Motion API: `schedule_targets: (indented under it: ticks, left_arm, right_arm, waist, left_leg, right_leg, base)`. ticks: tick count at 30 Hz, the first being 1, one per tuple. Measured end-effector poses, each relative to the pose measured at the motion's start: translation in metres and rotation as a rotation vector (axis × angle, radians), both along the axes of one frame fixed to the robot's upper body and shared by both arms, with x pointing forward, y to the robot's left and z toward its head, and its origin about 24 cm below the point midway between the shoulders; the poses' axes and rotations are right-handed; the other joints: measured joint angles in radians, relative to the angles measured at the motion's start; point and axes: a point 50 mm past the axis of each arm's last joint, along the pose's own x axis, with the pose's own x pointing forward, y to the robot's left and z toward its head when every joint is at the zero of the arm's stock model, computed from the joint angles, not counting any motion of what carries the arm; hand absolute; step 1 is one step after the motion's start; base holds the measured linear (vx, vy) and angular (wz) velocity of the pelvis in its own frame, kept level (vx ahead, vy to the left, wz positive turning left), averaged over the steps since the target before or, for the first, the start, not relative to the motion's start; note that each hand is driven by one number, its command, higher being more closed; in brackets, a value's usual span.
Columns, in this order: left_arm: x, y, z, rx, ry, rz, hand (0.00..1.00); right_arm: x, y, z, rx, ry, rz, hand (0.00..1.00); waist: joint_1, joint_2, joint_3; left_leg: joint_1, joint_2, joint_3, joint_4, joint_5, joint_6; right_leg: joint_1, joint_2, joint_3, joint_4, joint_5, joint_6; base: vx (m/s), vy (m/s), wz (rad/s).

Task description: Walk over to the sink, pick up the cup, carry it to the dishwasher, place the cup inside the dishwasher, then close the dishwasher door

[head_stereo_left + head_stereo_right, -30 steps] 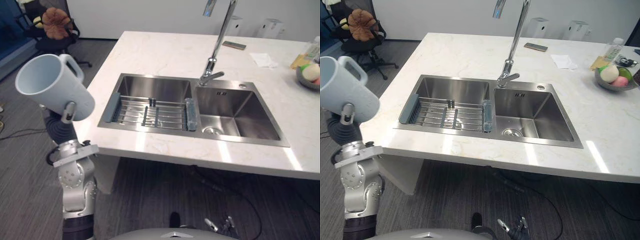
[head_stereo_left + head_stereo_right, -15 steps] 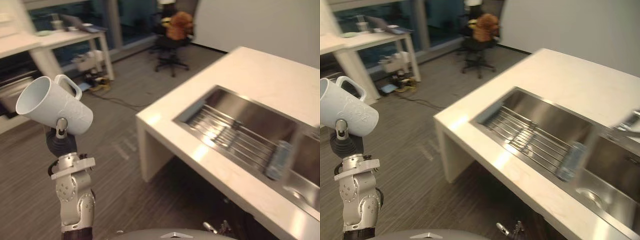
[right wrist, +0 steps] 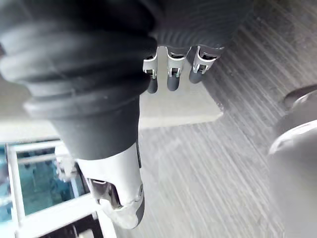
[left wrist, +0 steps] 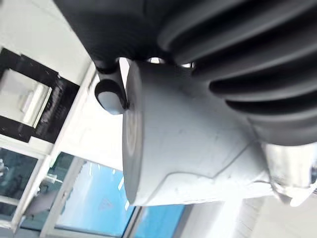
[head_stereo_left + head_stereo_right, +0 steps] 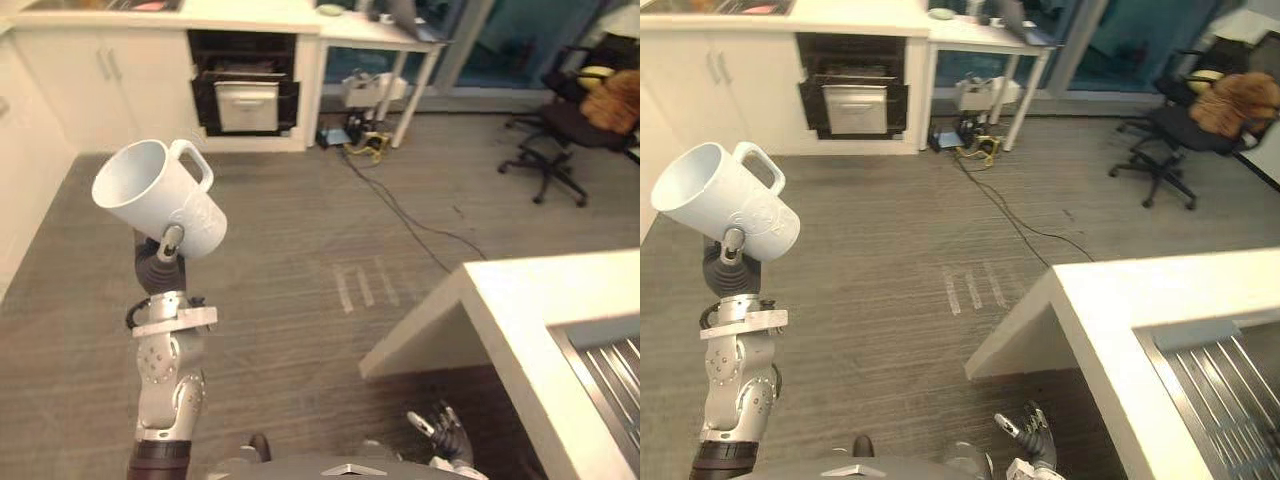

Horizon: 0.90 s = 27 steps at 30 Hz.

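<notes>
The eye views show the white cup (image 5: 160, 205) raised at the left over the floor (image 5: 330, 230), well apart from the table (image 5: 560, 300). The left hand (image 5: 169, 243) grips it from below, its long axis tilted, mouth aimed up and left, handle uppermost. The left wrist view adds its flat base with a dark fingertip (image 4: 110, 96) against it; the right wrist view shows the right hand (image 3: 171, 74) hanging relaxed, empty.

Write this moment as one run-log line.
phase: carry | left robot hand: shut on cup | right robot hand: open, low | dishwasher: ahead
</notes>
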Motion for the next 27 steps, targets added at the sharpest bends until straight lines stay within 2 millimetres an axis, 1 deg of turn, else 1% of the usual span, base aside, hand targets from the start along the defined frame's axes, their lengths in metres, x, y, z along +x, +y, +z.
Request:
schedule_targets:
  ticks: [1,2,3,4,5,6,7,8,9,10,11,13,14,15,16,17,18,19,20,21,22,23,24,25,26,27]
  left_arm:
    - [0.001,-0.005,0.000,0.000,-0.003,-0.025,1.00]
    - [0.002,-0.013,0.000,-0.001,-0.006,-0.061,1.00]
    - [0.003,-0.020,-0.001,0.007,-0.006,-0.104,1.00]
    - [0.003,-0.023,-0.003,0.011,-0.002,-0.120,1.00]
    - [0.003,-0.026,-0.005,0.018,0.008,-0.142,1.00]
    - [0.003,-0.028,-0.006,0.026,0.009,-0.160,1.00]
    - [0.002,-0.029,-0.006,0.034,0.004,-0.171,1.00]
    - [0.000,-0.032,-0.008,0.031,0.010,-0.189,1.00]
    - [-0.002,-0.036,-0.011,0.022,0.021,-0.209,1.00]
    - [-0.004,-0.038,-0.012,0.021,0.022,-0.220,1.00]
    - [-0.004,-0.041,-0.010,0.021,0.013,-0.240,1.00]
    - [-0.005,-0.045,-0.002,0.008,-0.017,-0.253,1.00]
    - [-0.006,-0.047,-0.002,0.004,-0.019,-0.258,1.00]
    - [-0.007,-0.050,-0.004,-0.002,-0.010,-0.269,1.00]
    - [-0.009,-0.055,-0.005,-0.016,-0.005,-0.285,1.00]
    - [-0.010,-0.058,-0.005,-0.022,-0.003,-0.298,1.00]
    - [-0.010,-0.061,-0.005,-0.035,-0.005,-0.313,1.00]
    - [-0.012,-0.061,-0.007,-0.060,0.007,-0.306,1.00]
    - [-0.012,-0.060,-0.008,-0.064,0.009,-0.299,1.00]
    - [-0.012,-0.057,-0.008,-0.065,0.009,-0.286,1.00]
    - [-0.012,-0.055,-0.008,-0.063,0.000,-0.276,1.00]
    - [-0.012,-0.053,-0.007,-0.060,-0.004,-0.272,1.00]
    - [-0.012,-0.049,-0.007,-0.052,-0.012,-0.262,1.00]
    - [-0.012,-0.048,-0.006,-0.047,-0.016,-0.261,1.00]
    - [-0.013,-0.047,-0.005,-0.045,-0.022,-0.261,1.00]
    - [-0.017,-0.047,-0.004,-0.049,-0.025,-0.258,1.00]
  right_arm:
    - [-0.003,0.003,-0.001,0.006,0.007,0.013,0.00]
    - [-0.007,0.007,-0.003,0.016,0.019,0.026,0.00]
    - [-0.010,0.011,-0.004,0.033,0.022,0.026,0.00]
    - [-0.011,0.011,-0.004,0.035,0.024,0.028,0.00]
    - [-0.014,0.012,-0.005,0.043,0.030,0.041,0.00]
    - [-0.021,0.015,-0.006,0.058,0.050,0.042,0.00]
    - [-0.027,0.018,-0.008,0.070,0.065,0.038,0.00]
    - [-0.035,0.021,-0.010,0.081,0.091,0.046,0.00]
    - [-0.035,0.016,-0.009,0.071,0.095,0.053,0.00]
    - [-0.034,0.011,-0.008,0.057,0.093,0.064,0.00]
    - [-0.028,0.007,-0.006,0.042,0.080,0.086,0.00]
    - [-0.013,0.009,-0.003,0.050,0.038,0.099,0.00]
    - [-0.010,0.009,-0.002,0.050,0.033,0.106,0.00]
    - [-0.009,0.010,-0.003,0.053,0.041,0.124,0.00]
    - [-0.011,0.011,-0.003,0.057,0.050,0.127,0.00]
    - [-0.014,0.010,-0.004,0.056,0.056,0.121,0.00]
    - [-0.018,0.008,-0.004,0.052,0.064,0.112,0.00]
    - [-0.026,0.006,-0.004,0.049,0.078,0.107,0.00]
    - [-0.025,0.007,-0.003,0.049,0.072,0.111,0.00]
    - [-0.029,0.007,-0.003,0.050,0.075,0.112,0.00]
    - [-0.029,0.006,-0.002,0.054,0.063,0.123,0.00]
    - [-0.027,0.007,-0.001,0.055,0.054,0.129,0.00]
    - [-0.021,0.008,0.000,0.060,0.030,0.143,0.00]
    - [-0.014,0.011,0.001,0.067,0.007,0.155,0.00]
    - [-0.010,0.012,0.002,0.068,-0.007,0.160,0.00]
    - [-0.007,0.013,0.002,0.072,-0.017,0.165,0.00]
  waist:
    - [-0.004,0.006,0.003]
    - [-0.010,0.014,0.006]
    - [-0.014,0.016,0.007]
    - [-0.015,0.013,0.005]
    - [-0.015,0.003,-0.002]
    - [-0.019,-0.021,-0.015]
    - [-0.022,-0.051,-0.028]
    - [-0.022,-0.047,-0.035]
    - [-0.017,-0.013,-0.034]
    - [-0.012,0.007,-0.041]
    - [-0.009,0.027,-0.053]
    - [-0.013,0.033,-0.063]
    - [-0.011,0.034,-0.066]
    - [-0.002,0.036,-0.078]
    - [-0.006,0.033,-0.074]
    - [-0.007,0.039,-0.073]
    - [-0.006,0.058,-0.074]
    - [0.004,0.052,-0.069]
    - [0.007,0.053,-0.068]
    - [0.016,0.051,-0.069]
    - [0.023,0.052,-0.069]
    - [0.026,0.051,-0.070]
    - [0.030,0.043,-0.072]
    - [0.031,0.033,-0.078]
    - [0.034,0.031,-0.079]
    - [0.044,0.029,-0.081]
  left_leg:
    - [0.008,0.004,-0.030,-0.001,-0.005,-0.002]
    - [0.019,0.010,-0.066,0.000,-0.014,-0.006]
    - [0.032,0.016,-0.104,0.013,-0.032,-0.011]
    - [0.031,0.015,-0.119,0.026,-0.047,-0.018]
    - [0.034,0.007,-0.155,0.073,-0.091,-0.031]
    - [0.030,-0.012,-0.204,0.135,-0.143,-0.047]
    - [0.030,-0.027,-0.222,0.169,-0.171,-0.058]
    - [0.027,-0.020,-0.240,0.235,-0.218,-0.092]
    - [0.024,0.011,-0.264,0.291,-0.264,-0.111]
    - [0.021,0.025,-0.264,0.309,-0.278,-0.117]
    - [0.022,0.047,-0.264,0.315,-0.287,-0.119]
    - [0.040,0.064,-0.268,0.306,-0.280,-0.116]
    - [0.043,0.069,-0.271,0.311,-0.278,-0.113]
    - [0.031,0.069,-0.272,0.361,-0.270,-0.100]
    - [-0.042,0.070,-0.252,0.532,-0.262,-0.113]
    - [-0.103,0.083,-0.224,0.650,-0.241,-0.142]
    - [-0.191,0.122,-0.169,0.817,-0.172,-0.177]
    - [-0.286,0.207,-0.065,1.010,-0.020,-0.152]
    - [-0.313,0.240,-0.033,1.060,0.012,-0.139]
    - [-0.344,0.277,0.032,1.081,-0.039,-0.104]
    - [-0.364,0.292,0.100,1.033,-0.103,-0.092]
    - [-0.369,0.291,0.134,0.985,-0.136,-0.092]
    - [-0.372,0.270,0.190,0.849,-0.187,-0.095]
    - [-0.361,0.217,0.211,0.628,-0.180,-0.091]
    - [-0.350,0.190,0.202,0.495,-0.152,-0.092]
    - [-0.329,0.144,0.159,0.330,-0.017,-0.097]
  right_leg:
    - [-0.023,0.030,0.045,-0.005,0.007,-0.003]
    - [-0.055,0.067,0.102,-0.021,0.027,0.004]
    - [-0.087,0.101,0.168,-0.070,0.063,0.009]
    - [-0.093,0.108,0.193,-0.097,0.083,0.013]
    - [-0.101,0.114,0.240,-0.154,0.113,0.008]
    - [-0.088,0.105,0.294,-0.172,0.112,-0.011]
    - [-0.077,0.092,0.310,-0.164,0.123,-0.013]
    - [-0.076,0.097,0.292,-0.086,0.203,-0.016]
    - [-0.077,0.120,0.252,-0.012,0.153,-0.032]
    - [-0.077,0.128,0.231,0.011,0.132,-0.035]
    - [-0.077,0.138,0.198,0.040,0.097,-0.051]
    - [-0.077,0.146,0.165,0.079,0.041,-0.074]
    - [-0.072,0.150,0.161,0.080,0.028,-0.084]
    - [-0.051,0.153,0.157,0.074,0.015,-0.091]
    - [-0.010,0.154,0.136,0.047,0.007,-0.097]
    - [0.013,0.155,0.120,0.031,0.005,-0.100]
    - [0.052,0.168,0.098,0.003,0.002,-0.106]
    - [0.125,0.186,0.082,-0.059,0.001,-0.127]
    - [0.153,0.189,0.073,-0.084,0.004,-0.134]
    - [0.197,0.187,0.067,-0.118,0.007,-0.139]
    - [0.231,0.179,0.065,-0.151,0.006,-0.137]
    - [0.242,0.170,0.065,-0.163,0.005,-0.134]
    - [0.250,0.146,0.074,-0.172,-0.004,-0.119]
    - [0.254,0.117,0.084,-0.177,-0.019,-0.096]
    - [0.255,0.105,0.096,-0.179,-0.027,-0.084]
    - [0.258,0.087,0.132,-0.174,-0.050,-0.055]
  base:
    - [0.29,-0.128,1.40]
    - [0.28,-0.156,1.26]
    - [0.23,-0.131,1.15]
    - [0.30,-0.205,1.18]
    - [0.34,-0.260,1.23]
    - [0.42,-0.333,1.36]
    - [0.40,-0.351,1.44]
    - [0.39,-0.342,1.26]
    - [0.36,-0.314,1.03]
    - [0.32,-0.246,0.73]
    - [0.24,-0.175,0.53]
    - [0.29,-0.228,0.45]
    - [0.28,-0.210,0.17]
    - [0.21,-0.124,0.20]
    - [0.20,-0.103,0.32]
    - [0.20,-0.073,0.54]
    - [0.23,-0.049,0.54]
    - [0.26,-0.035,0.50]
    - [0.28,-0.006,0.37]
    - [0.28,0.020,0.22]
    - [0.35,0.056,0.11]
    - [0.30,0.076,-0.06]
    - [0.40,0.165,-0.16]
    - [0.35,0.164,-0.20]
    - [0.44,0.240,-0.36]
    - [0.31,0.193,-0.50]
